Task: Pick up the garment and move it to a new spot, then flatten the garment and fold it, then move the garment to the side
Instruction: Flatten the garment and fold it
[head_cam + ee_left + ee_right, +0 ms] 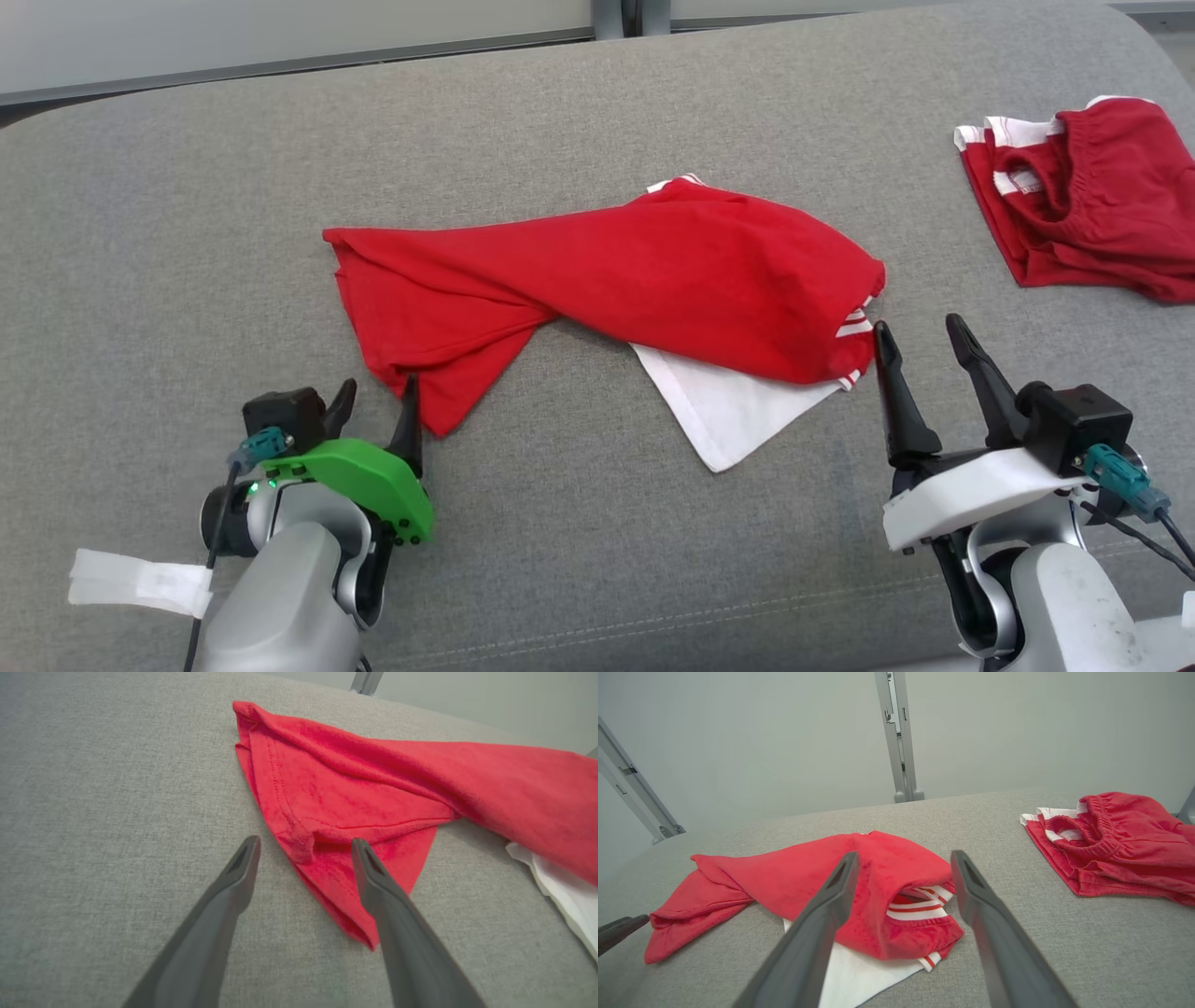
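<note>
So the crumpled red cotton T-shirt with white trim (653,271) lies mid grey fabric bench (187,233), long axis running left-right, hem corner right at the wide-open left end effector (375,415), striped end just beside the equally open right end effector (920,341).

Bare grey fabric surface (168,243) is stretching wide on the left and along the near edge, leaving free passage there. The red garment (607,280) is sprawling across the middle, its near corner lying at the spread fingers of the left end effector (380,381). A clear lane is running between it and a second red garment (1092,215) at the far right, and the right end effector (917,323) is sitting at the lane's near end, jaws apart.
</note>
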Controlling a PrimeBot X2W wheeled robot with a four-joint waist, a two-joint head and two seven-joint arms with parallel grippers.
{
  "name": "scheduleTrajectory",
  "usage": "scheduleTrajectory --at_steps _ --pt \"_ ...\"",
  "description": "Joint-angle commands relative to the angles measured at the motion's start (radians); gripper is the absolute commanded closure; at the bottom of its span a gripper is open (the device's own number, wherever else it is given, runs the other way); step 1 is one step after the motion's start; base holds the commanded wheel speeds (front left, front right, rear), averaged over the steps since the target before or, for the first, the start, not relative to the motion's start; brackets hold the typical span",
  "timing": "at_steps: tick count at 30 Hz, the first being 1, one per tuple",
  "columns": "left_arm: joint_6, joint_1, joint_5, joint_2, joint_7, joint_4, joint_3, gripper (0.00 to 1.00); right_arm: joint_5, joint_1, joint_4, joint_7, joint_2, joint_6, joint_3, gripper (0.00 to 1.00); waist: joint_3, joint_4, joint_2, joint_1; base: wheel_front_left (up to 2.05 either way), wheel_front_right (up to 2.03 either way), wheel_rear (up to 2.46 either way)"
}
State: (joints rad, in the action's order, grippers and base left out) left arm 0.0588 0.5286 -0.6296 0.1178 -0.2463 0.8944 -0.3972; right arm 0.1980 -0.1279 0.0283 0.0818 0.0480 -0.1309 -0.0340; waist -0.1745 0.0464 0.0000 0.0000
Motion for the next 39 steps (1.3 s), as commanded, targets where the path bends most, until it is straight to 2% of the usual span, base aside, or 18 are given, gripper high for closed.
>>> scheduleTrajectory --at_steps 1,10,19,20,22,23,24,31,39 --pt "-0.016 -0.014 0.017 0.012 0.012 -0.005 -0.014 0.0 0.002 0.0 -0.005 -0.002 0.003 0.0 -0.006 0.0 -0.007 0.01 0.0 0.0 0.0 0.0 0.0" --pt "-0.064 0.035 0.043 0.059 0.014 0.032 -0.017 0.0 -0.001 -0.021 -0.011 0.0 0.003 0.0 -0.006 0.0 -0.048 0.049 0.0 0.0 0.0 0.0 0.0" --pt "-0.066 0.075 0.048 0.062 -0.004 0.055 -0.013 0.0 -0.008 -0.027 -0.013 0.004 0.003 0.0 0.003 0.0 -0.066 0.06 0.0 0.0 0.0 0.0 0.0" --pt "-0.063 0.081 0.049 0.063 -0.005 0.059 -0.014 0.08 -0.007 -0.03 -0.013 0.004 0.003 0.0 0.003 0.0 -0.067 0.06 0.0 0.0 0.0 0.0 0.0" --pt "-0.058 0.091 0.051 0.061 -0.009 0.066 -0.015 0.62 -0.007 -0.035 -0.013 0.004 0.003 0.0 0.002 0.0 -0.069 0.061 0.0 0.0 0.0 0.0 0.0" --pt "-0.057 0.097 0.052 0.059 -0.011 0.067 -0.016 0.7 -0.007 -0.037 -0.014 0.004 0.003 0.0 0.001 0.0 -0.069 0.06 0.0 0.0 0.0 0.0 0.0" --pt "-0.055 0.102 0.055 0.059 -0.011 0.069 -0.017 1.0 -0.007 -0.038 -0.014 0.004 0.003 0.0 0.001 0.0 -0.07 0.06 0.0 0.0 0.0 0.0 0.0" --pt "-0.058 0.156 0.083 0.07 -0.02 0.039 -0.006 1.0 -0.009 -0.043 -0.012 0.004 0.003 0.0 0.005 0.0 -0.073 0.05 0.0 0.0 0.0 0.0 0.0" --pt "-0.069 0.286 0.145 0.09 -0.018 -0.08 0.037 1.0 -0.003 -0.064 -0.003 0.003 0.003 0.0 -0.006 0.0 -0.071 0.042 0.0 0.0 0.0 0.0 0.0"
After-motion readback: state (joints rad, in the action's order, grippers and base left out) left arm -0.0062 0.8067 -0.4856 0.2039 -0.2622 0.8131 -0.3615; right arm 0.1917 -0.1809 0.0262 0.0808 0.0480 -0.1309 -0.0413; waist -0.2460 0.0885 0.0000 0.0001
